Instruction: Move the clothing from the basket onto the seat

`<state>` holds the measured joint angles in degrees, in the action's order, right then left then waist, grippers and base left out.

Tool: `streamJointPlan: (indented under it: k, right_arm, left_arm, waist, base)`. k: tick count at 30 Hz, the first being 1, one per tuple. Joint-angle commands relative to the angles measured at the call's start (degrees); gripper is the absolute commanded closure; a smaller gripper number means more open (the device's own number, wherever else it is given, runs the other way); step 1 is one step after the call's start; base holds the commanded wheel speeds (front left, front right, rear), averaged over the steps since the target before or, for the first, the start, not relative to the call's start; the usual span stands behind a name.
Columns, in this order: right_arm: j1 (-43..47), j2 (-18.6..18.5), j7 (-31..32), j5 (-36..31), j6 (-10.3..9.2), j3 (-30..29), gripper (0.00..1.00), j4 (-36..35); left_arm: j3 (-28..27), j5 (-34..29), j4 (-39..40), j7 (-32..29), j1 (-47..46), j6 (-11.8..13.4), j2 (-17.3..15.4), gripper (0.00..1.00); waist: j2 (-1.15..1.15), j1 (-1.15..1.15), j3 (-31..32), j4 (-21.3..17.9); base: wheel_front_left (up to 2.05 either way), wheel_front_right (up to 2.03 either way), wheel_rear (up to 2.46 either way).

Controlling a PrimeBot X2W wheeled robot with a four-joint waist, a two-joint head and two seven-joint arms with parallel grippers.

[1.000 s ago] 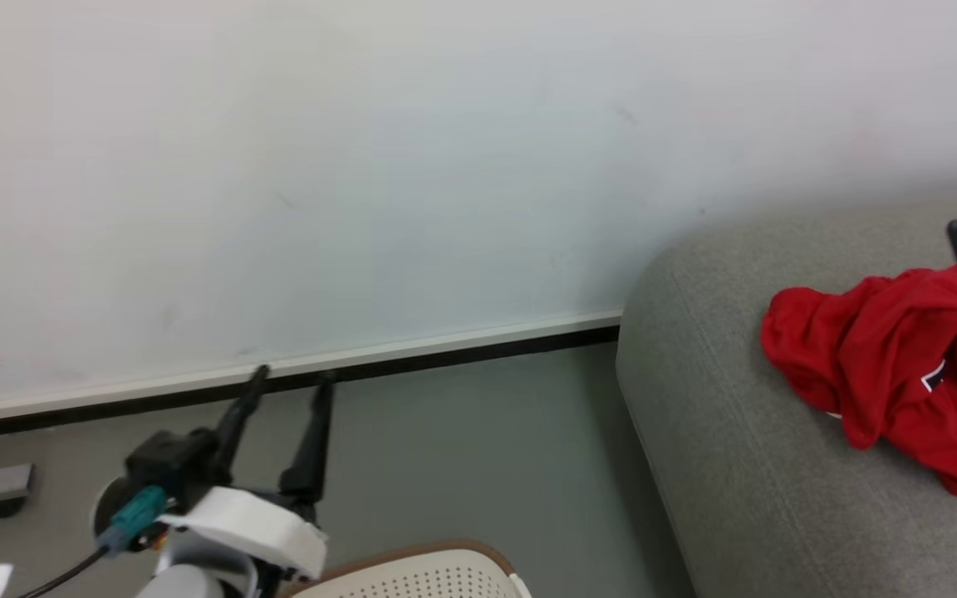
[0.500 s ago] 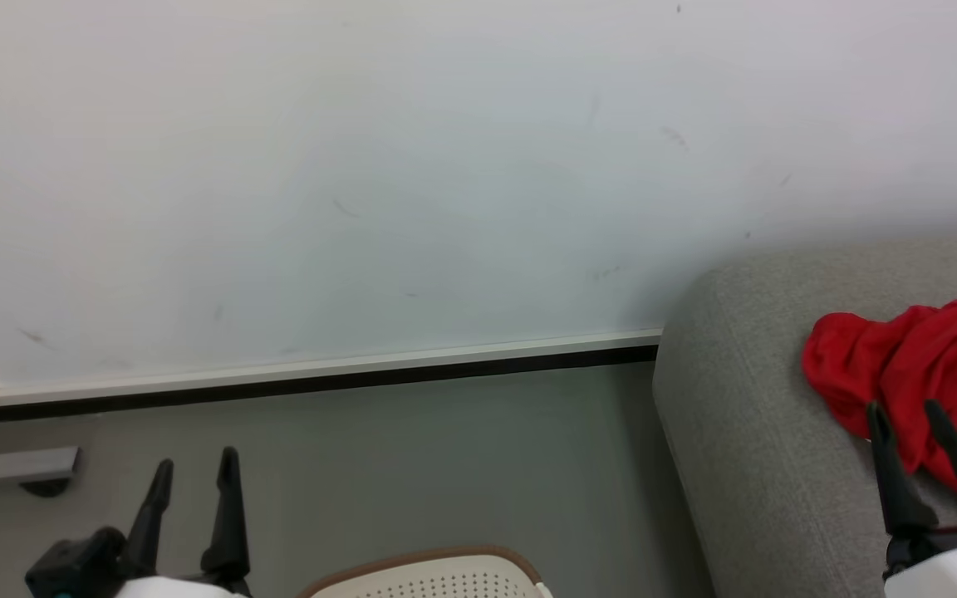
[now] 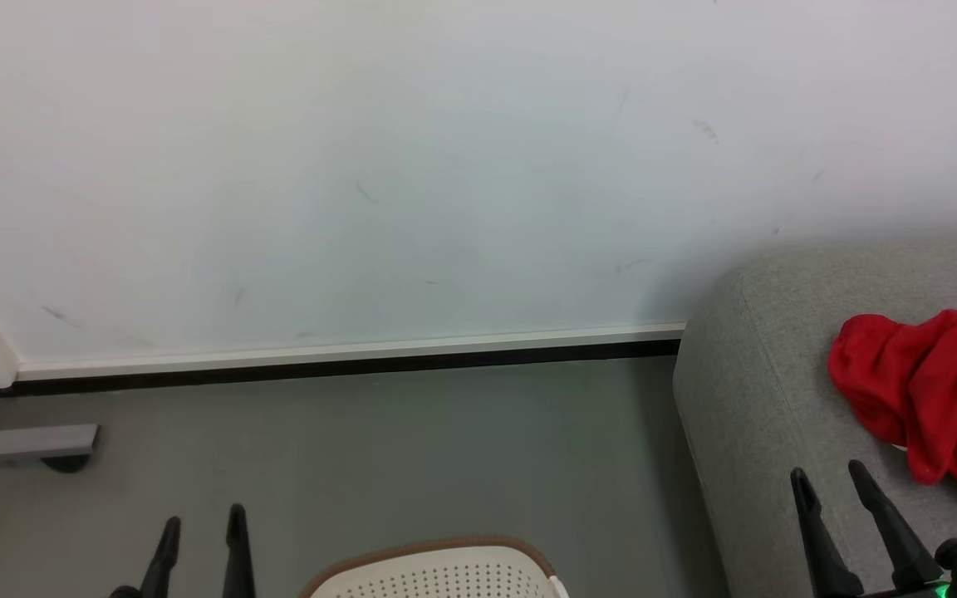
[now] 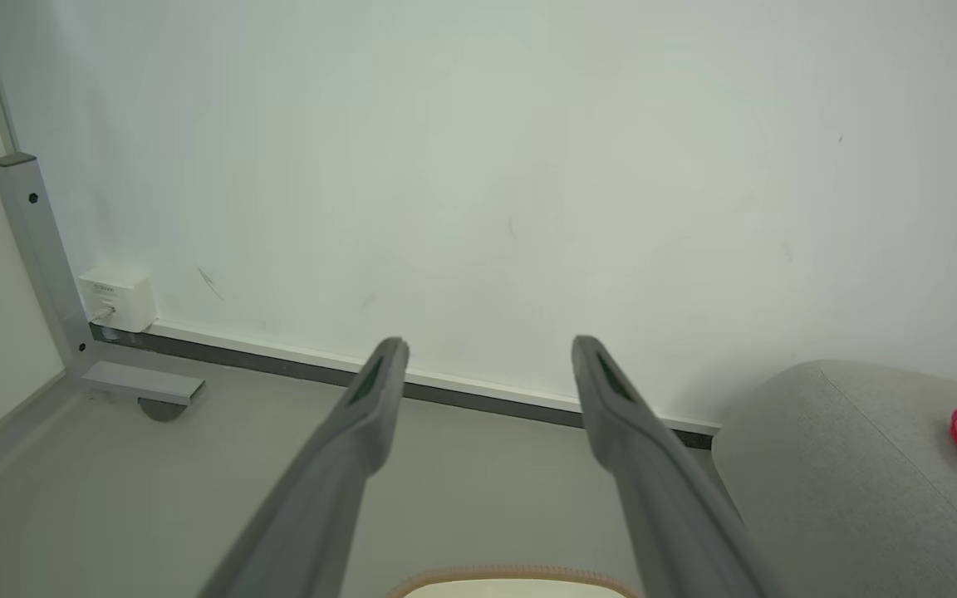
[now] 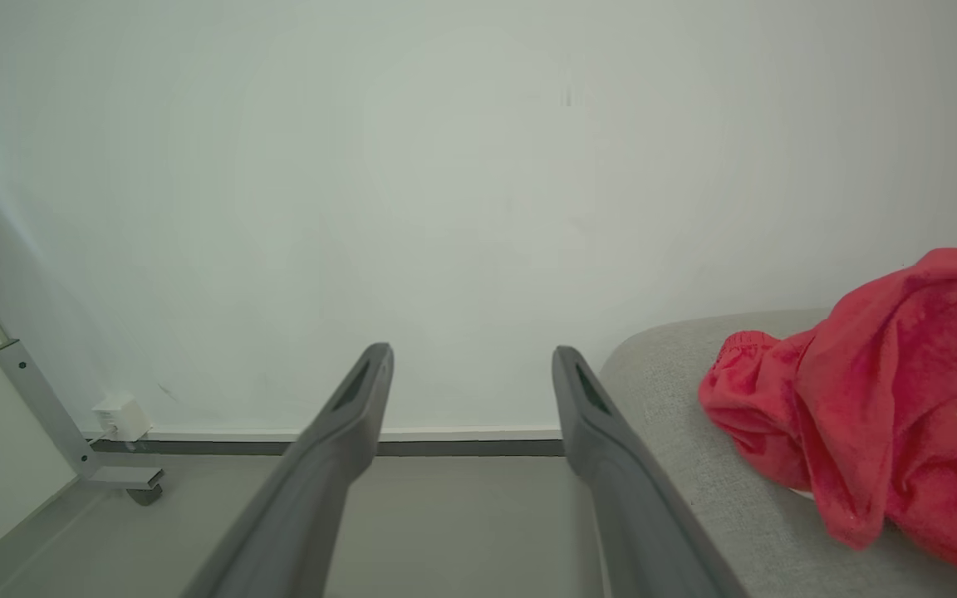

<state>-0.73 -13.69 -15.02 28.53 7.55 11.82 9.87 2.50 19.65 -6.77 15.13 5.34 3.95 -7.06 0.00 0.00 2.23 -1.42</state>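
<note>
The left gripper point(image 3: 203, 520) has its fingers spread wide with nothing between them, tips over the grey floor point(image 3: 412, 448). The basket point(image 3: 437, 550) sits just to its right. Further right, the right gripper point(image 3: 827, 473) is equally spread and empty, by the seat point(image 3: 744, 390). The clothing point(image 3: 935, 390) lies crumpled on the seat, ahead and right of those fingertips, not touching them.

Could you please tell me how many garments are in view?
1: the clothing lies crumpled on the seat; the basket is mostly cropped, so more may hide there.
</note>
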Motion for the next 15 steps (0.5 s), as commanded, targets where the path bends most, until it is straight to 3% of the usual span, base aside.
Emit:
streamJointPlan:
  k: [1, 15]
  right_arm:
    - [0.6, 0.3, -0.2, 0.0, -0.13, 0.1, 0.00, 0.5]
    - [-1.8, 0.4, -0.2, -0.6, -0.13, 0.8, 0.00, 1.7]
  left_arm:
    - [-0.4, -1.0, -0.1, 0.0, 0.7, -0.5, 0.3, 0.00]
    - [-4.8, -6.0, -2.1, 0.0, -0.1, -4.8, 3.5, 0.00]
  waist:
    - [0.00, 0.00, 0.0, 0.0]
    - [0.00, 0.00, 0.1, -0.2]
  base:
    - [0.00, 0.00, 0.00]
    - [0.00, 0.00, 0.00]
